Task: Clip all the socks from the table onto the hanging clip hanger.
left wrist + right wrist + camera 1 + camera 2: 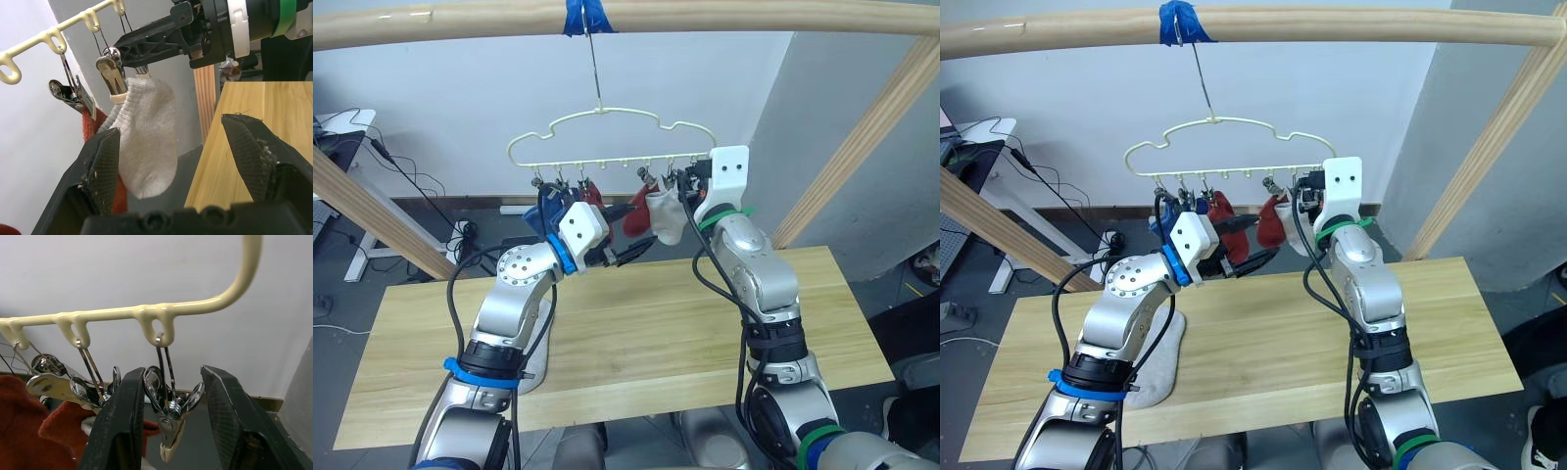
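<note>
Socks hang clipped on your clip hanger (607, 137) at frame centre, a grey sock (146, 142) among them. Your left gripper (181, 156) gapes wide beside it. Your right gripper (171, 416) straddles an empty metal clip (168, 423), jaws apart.

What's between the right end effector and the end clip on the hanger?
Nothing visible. The right end effector is open, one finger on each side of the empty end clip hanging from the clip hanger.

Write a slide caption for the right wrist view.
Right gripper, jaws open, straddles an empty metal clip hanging from the pale-yellow clip hanger.
</note>
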Controlling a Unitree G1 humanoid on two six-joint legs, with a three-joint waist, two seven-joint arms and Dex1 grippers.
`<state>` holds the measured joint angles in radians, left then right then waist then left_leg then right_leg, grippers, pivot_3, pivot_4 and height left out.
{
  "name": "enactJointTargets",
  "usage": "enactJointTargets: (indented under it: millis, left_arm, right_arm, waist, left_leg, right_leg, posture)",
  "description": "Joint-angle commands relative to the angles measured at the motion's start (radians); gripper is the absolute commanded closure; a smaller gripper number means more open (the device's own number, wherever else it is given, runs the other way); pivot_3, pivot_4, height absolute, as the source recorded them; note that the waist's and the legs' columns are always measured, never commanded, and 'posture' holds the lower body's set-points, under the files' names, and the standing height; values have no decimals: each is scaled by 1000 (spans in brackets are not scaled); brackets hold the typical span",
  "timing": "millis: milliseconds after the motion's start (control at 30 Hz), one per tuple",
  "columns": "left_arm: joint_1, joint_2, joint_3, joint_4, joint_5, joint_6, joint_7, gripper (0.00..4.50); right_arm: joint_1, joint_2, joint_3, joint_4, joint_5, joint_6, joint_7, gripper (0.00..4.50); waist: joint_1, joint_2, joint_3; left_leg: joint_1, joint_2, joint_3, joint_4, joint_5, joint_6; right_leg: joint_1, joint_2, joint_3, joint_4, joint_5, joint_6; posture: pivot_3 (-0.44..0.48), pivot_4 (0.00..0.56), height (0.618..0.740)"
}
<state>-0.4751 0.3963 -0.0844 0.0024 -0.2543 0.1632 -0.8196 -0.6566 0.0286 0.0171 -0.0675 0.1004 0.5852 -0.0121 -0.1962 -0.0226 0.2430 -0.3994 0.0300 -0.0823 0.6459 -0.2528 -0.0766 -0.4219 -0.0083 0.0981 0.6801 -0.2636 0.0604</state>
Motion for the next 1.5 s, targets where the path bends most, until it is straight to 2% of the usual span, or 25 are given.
enactJointTargets:
  millis: [33, 1100, 1200, 1300, 1333, 1500]
  left_arm:
    - [1, -1, -4, -15, 3, -26, -6, 808]
    - [0, 0, -15, -9, 7, -34, -5, 808]
    - [0, -1, -16, -8, 9, -35, -4, 808]
    - [3, -1, -17, -7, 10, -37, -5, 808]
    - [4, 0, -17, -6, 11, -38, -5, 808]
    - [22, 5, -13, -9, 12, -39, -4, 808]
  right_arm:
    - [-2, 3, -20, -58, 3, -6, -13, 2651]
    - [-5, 33, -55, -75, 72, 2, 15, 2651]
    - [-6, 31, -54, -74, 77, -1, 20, 3268]
    - [-6, 27, -52, -75, 80, -5, 27, 4248]
    - [-6, 26, -51, -75, 80, -6, 29, 4377]
    - [-6, 18, -46, -73, 80, -12, 40, 4378]
  waist:
    - [0, 0, 0]
    - [-1, 0, 0]
    - [-1, 0, 0]
    - [-1, 0, 0]
    - [-1, 0, 0]
    - [-1, 0, 0]
  left_leg:
    - [0, 0, 0, 0, 0, 0]
    - [0, 0, 0, 0, 0, 0]
    - [0, 0, 0, 0, 0, 0]
    - [0, 0, 0, 0, 0, 0]
    - [0, 0, 0, 0, 0, 0]
    - [0, 0, 0, 0, 0, 0]
  right_leg:
    - [0, 0, 0, 0, 0, 0]
    - [0, 0, 0, 0, 0, 0]
    - [0, 0, 0, 0, 0, 0]
    - [0, 0, 0, 0, 0, 0]
    - [0, 0, 0, 0, 0, 0]
    - [0, 0, 0, 0, 0, 0]
  posture:
    - [-217, 201, 730]
    - [-222, 200, 730]
    - [-223, 199, 730]
    - [-223, 199, 730]
    - [-223, 199, 730]
    - [-222, 199, 730]
